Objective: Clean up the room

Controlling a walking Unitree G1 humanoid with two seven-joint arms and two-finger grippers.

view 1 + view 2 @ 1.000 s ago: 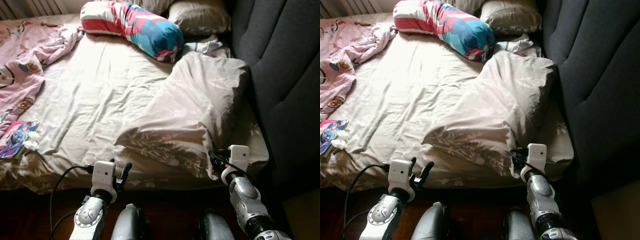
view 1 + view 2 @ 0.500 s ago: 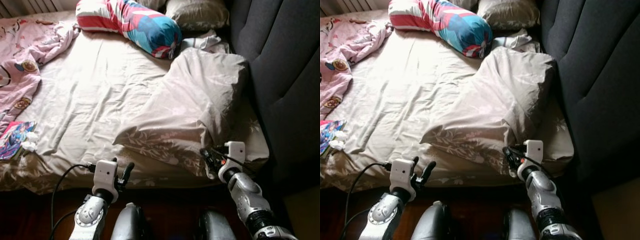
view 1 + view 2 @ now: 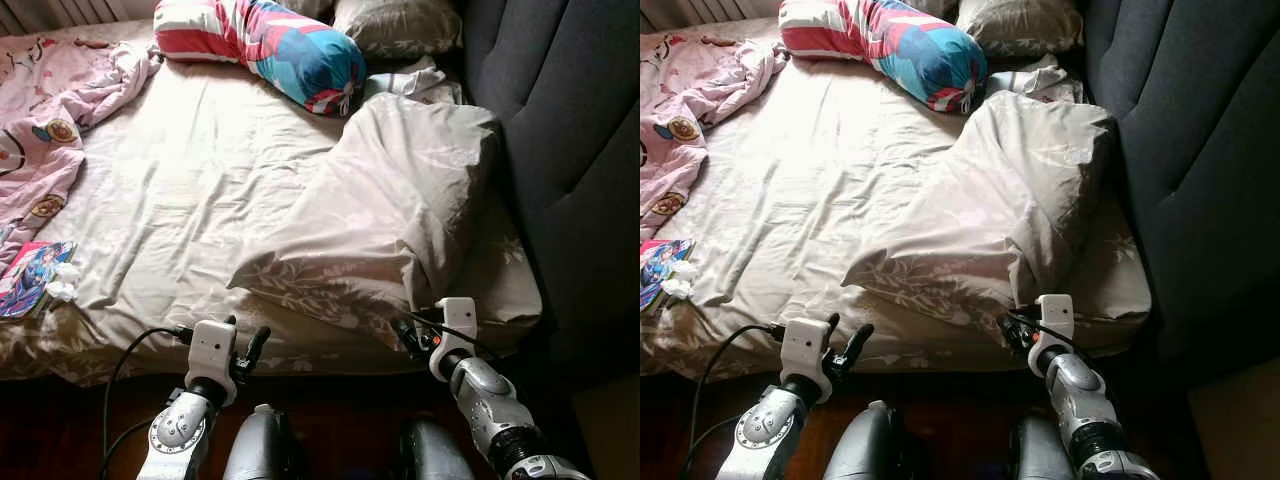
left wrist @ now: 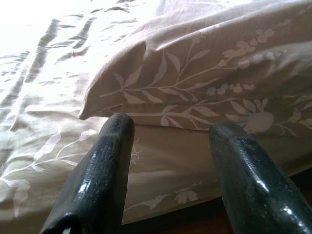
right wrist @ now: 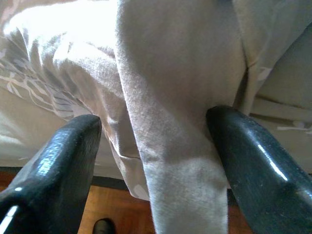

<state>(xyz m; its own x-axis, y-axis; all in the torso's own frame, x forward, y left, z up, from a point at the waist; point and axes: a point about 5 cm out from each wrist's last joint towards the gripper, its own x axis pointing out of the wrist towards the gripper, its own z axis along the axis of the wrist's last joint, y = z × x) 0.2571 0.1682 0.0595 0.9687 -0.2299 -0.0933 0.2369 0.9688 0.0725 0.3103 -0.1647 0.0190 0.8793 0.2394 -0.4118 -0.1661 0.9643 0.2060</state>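
Flat sheet (image 3: 190,190) mid-bed leaves passage; the loose-cased pillow (image 3: 390,220) blocks the bed's headboard (image 3: 570,150) edge, bolster (image 3: 265,45) its far corner.

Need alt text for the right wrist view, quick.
A hanging fold of beige pillowcase sits between the right pincer's two open black fingers, at the bed's edge. Wooden floor shows below.

Pink quilt (image 3: 45,130) cut by frame edge; book (image 3: 28,278) cover unreadable.
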